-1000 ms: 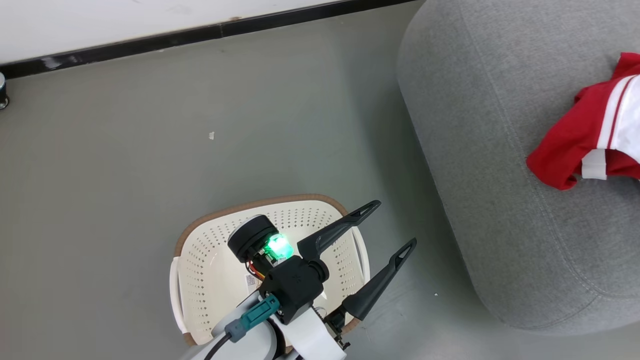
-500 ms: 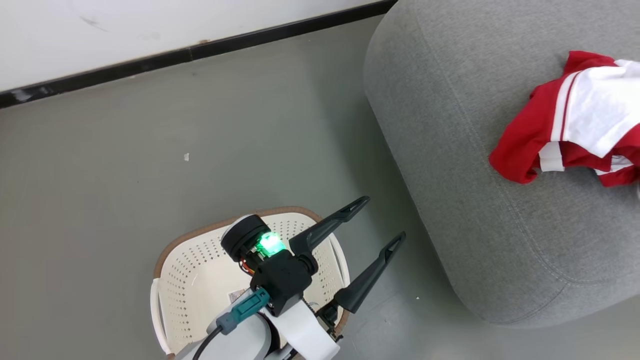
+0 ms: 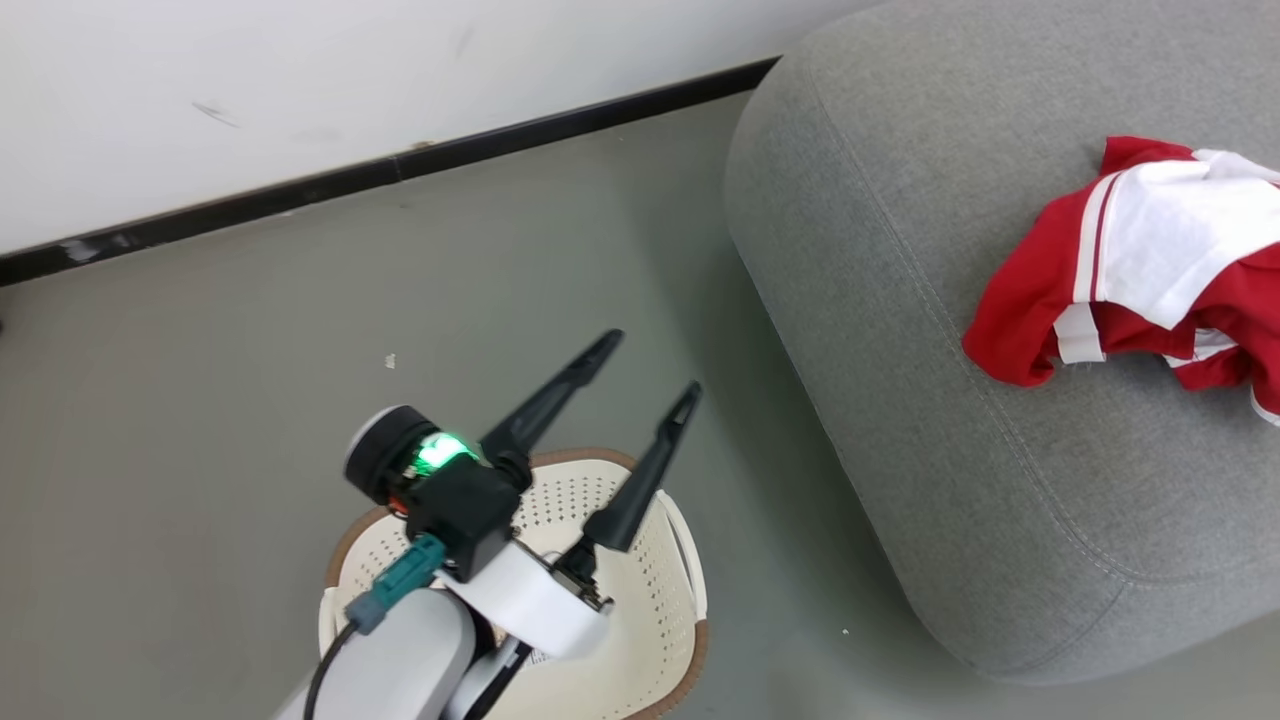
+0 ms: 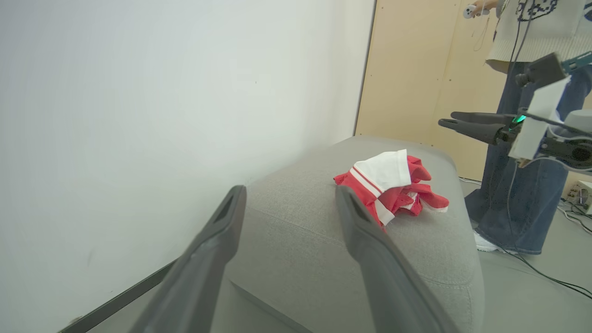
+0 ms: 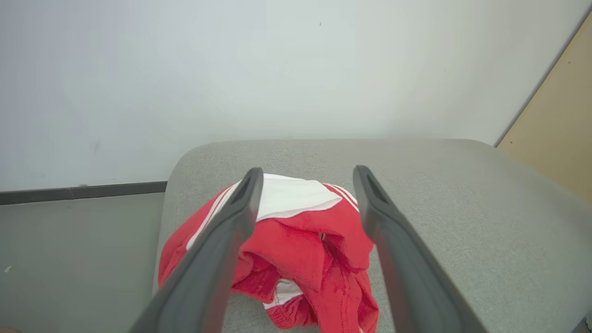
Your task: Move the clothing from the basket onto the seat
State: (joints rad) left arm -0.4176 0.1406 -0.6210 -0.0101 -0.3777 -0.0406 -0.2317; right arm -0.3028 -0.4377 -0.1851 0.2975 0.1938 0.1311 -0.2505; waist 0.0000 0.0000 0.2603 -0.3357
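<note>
Red clothing (image 3: 1130, 270) is lying bunched on the grey seat (image 3: 900, 350), well apart from the basket (image 3: 660, 600), so the transfer looks done. You're holding the left gripper (image 3: 650, 365) above the basket rim and the right gripper (image 5: 308, 172) off to the side of the pile. All 4 fingers are spreading wide, gripping nothing.

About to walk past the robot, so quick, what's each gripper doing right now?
Left gripper: open, holding nothing.
Right gripper: open, holding nothing, pointed at the clothes on the seat.
</note>
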